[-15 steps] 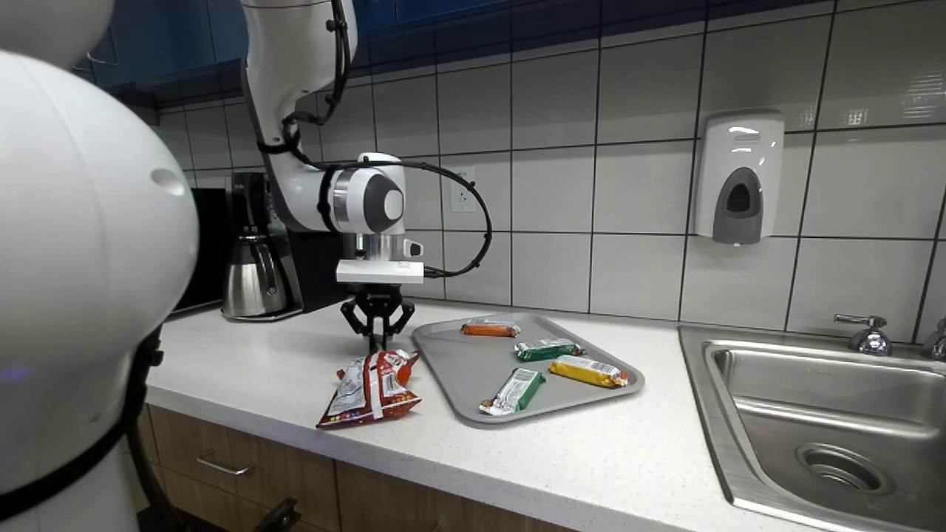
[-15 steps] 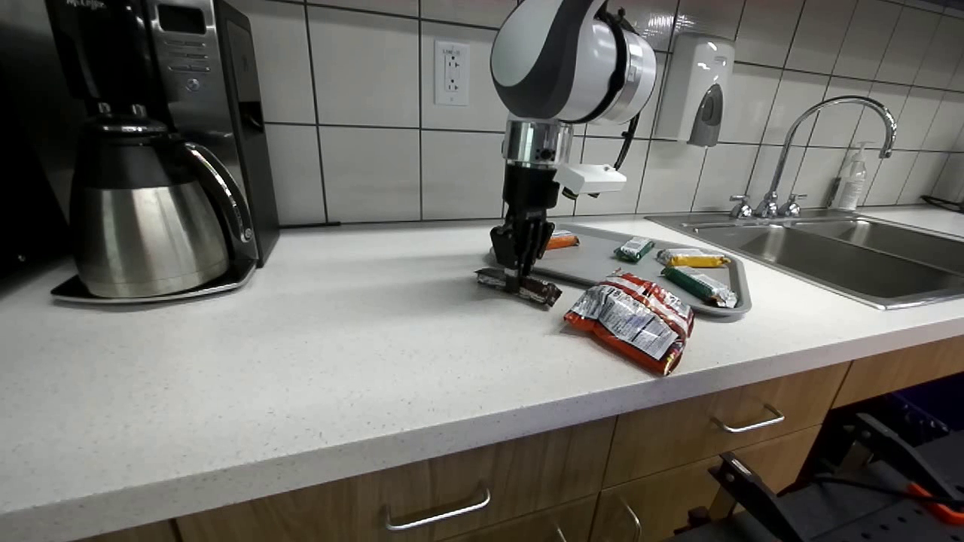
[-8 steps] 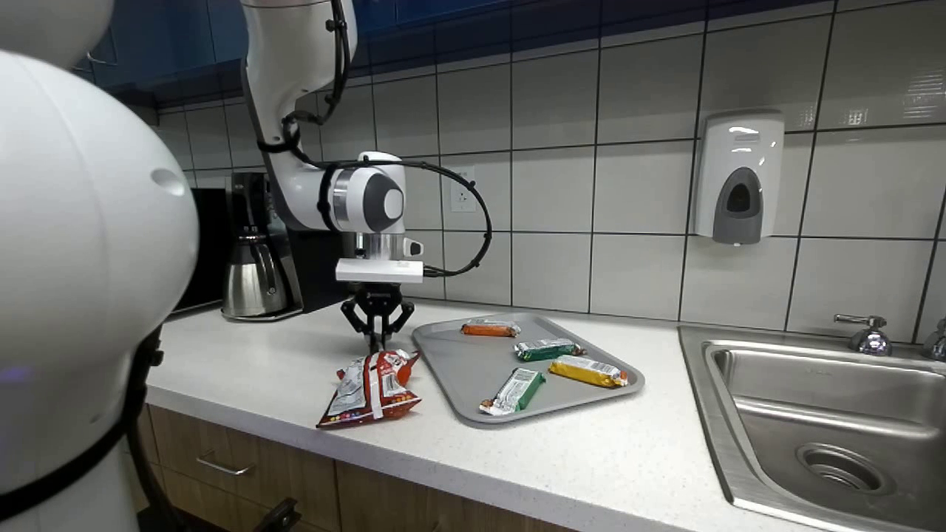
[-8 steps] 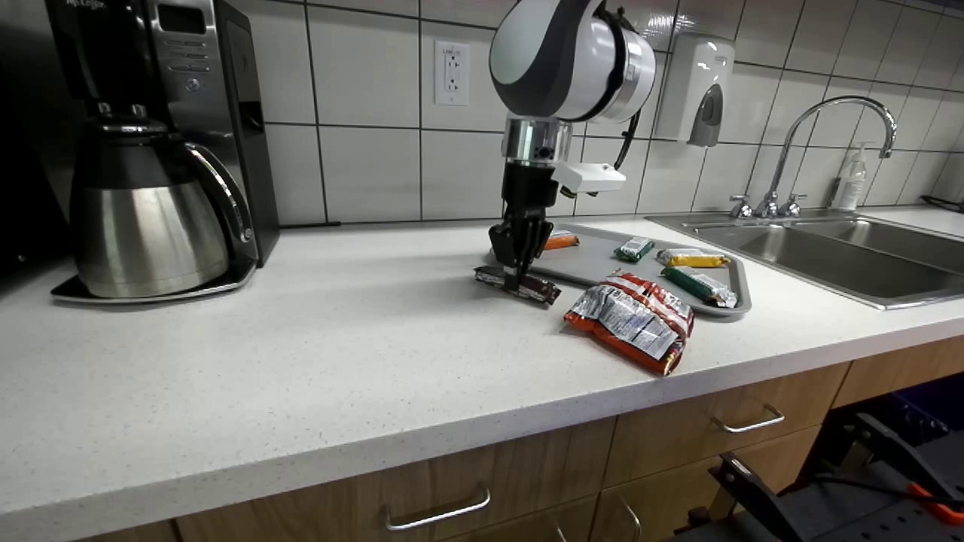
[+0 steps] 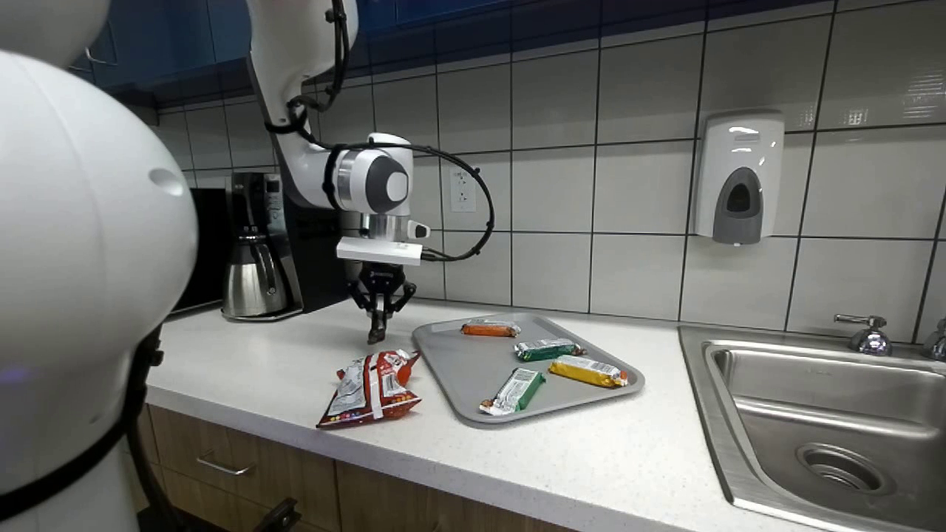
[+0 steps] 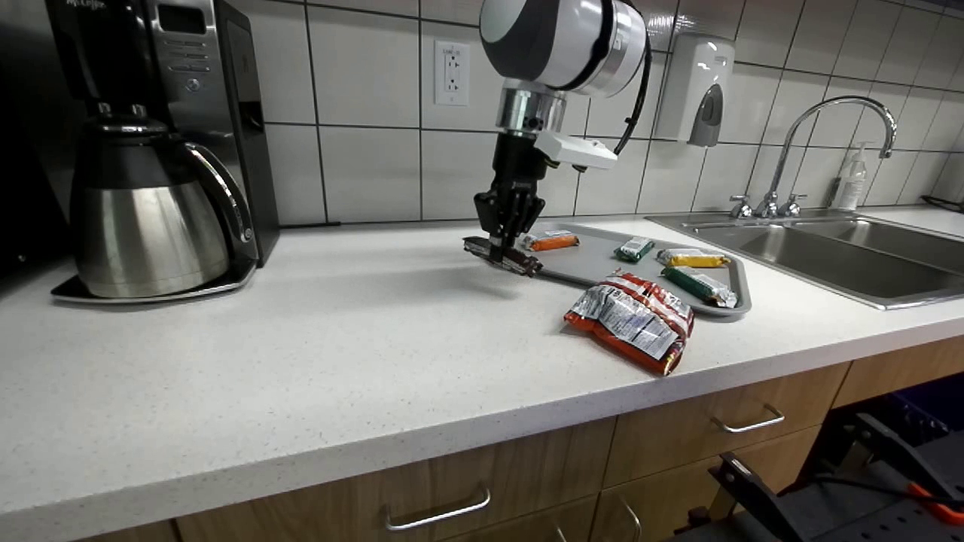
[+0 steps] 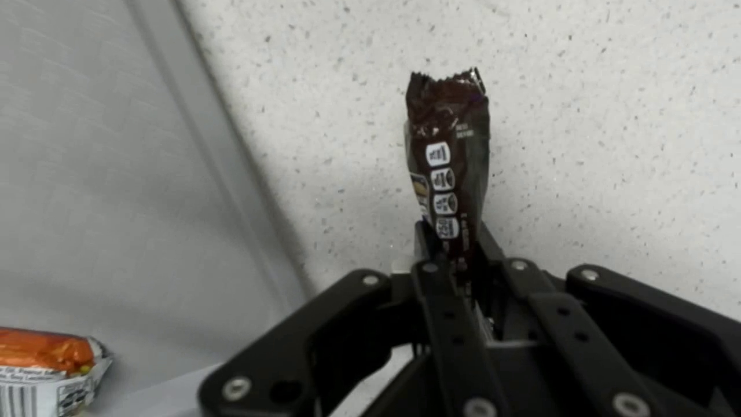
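Observation:
My gripper (image 7: 455, 234) is shut on a dark brown wrapped bar (image 7: 447, 139), with one finger on each side of it. In both exterior views the gripper (image 5: 378, 318) (image 6: 503, 245) points down and holds the brown bar (image 6: 520, 263) a little above the white counter. The bar's near end is hidden between the fingers in the wrist view. A grey tray (image 5: 462, 362) lies beside the gripper, with an orange bar (image 5: 490, 329), a yellow bar (image 5: 587, 371) and two green bars (image 5: 548, 349) (image 5: 515, 391) on it. A red snack bag (image 5: 373, 391) lies on the counter beside the tray.
A coffee maker with a steel carafe (image 6: 151, 233) stands on the counter by the tiled wall. A steel sink (image 5: 850, 414) is set in beyond the tray. A soap dispenser (image 5: 741, 177) hangs on the wall. The counter's front edge (image 6: 452, 429) runs above wooden drawers.
My gripper has risen with the brown bar, which rested on the counter before. It has also shifted slightly toward the wall. The tray, its bars and the red bag have not moved.

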`<state>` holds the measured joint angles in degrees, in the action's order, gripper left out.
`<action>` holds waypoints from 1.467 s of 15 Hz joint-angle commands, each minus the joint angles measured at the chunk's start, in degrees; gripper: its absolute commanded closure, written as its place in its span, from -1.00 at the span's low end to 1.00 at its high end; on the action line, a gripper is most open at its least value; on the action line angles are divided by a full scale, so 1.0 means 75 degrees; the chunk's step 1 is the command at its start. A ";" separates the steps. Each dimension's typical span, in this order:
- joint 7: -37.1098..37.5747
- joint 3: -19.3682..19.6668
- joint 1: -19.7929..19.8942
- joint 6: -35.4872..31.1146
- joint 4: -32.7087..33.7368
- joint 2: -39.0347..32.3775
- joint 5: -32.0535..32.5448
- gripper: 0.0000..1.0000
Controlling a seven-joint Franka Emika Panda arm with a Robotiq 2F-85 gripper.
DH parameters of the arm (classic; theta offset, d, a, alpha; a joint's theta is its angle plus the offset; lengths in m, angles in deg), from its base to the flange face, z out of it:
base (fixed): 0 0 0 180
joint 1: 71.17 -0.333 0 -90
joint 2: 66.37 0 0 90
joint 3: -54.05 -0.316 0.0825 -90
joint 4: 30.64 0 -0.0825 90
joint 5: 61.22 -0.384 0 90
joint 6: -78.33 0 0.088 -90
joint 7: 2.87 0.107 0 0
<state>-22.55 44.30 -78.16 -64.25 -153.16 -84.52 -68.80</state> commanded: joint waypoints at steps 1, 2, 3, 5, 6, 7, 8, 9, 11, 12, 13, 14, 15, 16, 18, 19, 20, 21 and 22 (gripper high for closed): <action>0.0471 -0.0061 0.0180 0.0475 0.0356 0.0130 -0.0176 0.92; 0.0609 -0.0025 0.0184 0.0511 0.0436 0.0110 -0.0163 0.92; 0.0756 0.0015 0.0185 0.0492 0.0483 0.0091 -0.0147 0.92; 0.1043 0.0111 0.0186 0.0488 0.0572 0.0053 -0.0079 0.92; 0.1190 0.0170 0.0183 0.0504 0.0601 0.0035 -0.0034 0.92; 0.1300 0.0217 0.0193 0.0507 0.0623 0.0024 -0.0023 0.92; 0.1408 0.0277 0.0209 0.0507 0.0624 0.0021 -0.0019 0.92; 0.1495 0.0334 0.0236 0.0522 0.0645 0.0014 -0.0021 0.92; 0.1678 0.0443 0.0276 0.0527 0.0667 0.0001 -0.0028 0.92; 0.1761 0.0495 0.0302 0.0545 0.0688 -0.0008 -0.0028 0.92; 0.1827 0.0550 0.0334 0.0533 0.0703 -0.0021 -0.0027 0.92; 0.1896 0.0605 0.0368 0.0499 0.0706 -0.0040 -0.0018 0.92; 0.1980 0.0670 0.0378 0.0487 0.0719 -0.0057 0.0023 0.92; 0.2018 0.0724 0.0408 0.0466 0.0728 -0.0069 0.0042 0.92; 0.2054 0.0802 0.0484 0.0483 0.0737 -0.0071 0.0022 0.92; 0.2059 0.0830 0.0519 0.0520 0.0747 -0.0061 0.0006 0.92; 0.2016 0.0847 0.0575 0.0507 0.0728 -0.0048 -0.0026 0.92; 0.2006 0.0872 0.0611 0.0530 0.0727 -0.0033 -0.0031 0.92; 0.2001 0.0895 0.0646 0.0546 0.0726 -0.0021 -0.0038 0.92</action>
<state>-8.72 51.10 -74.58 -62.67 -149.02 -84.91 -69.22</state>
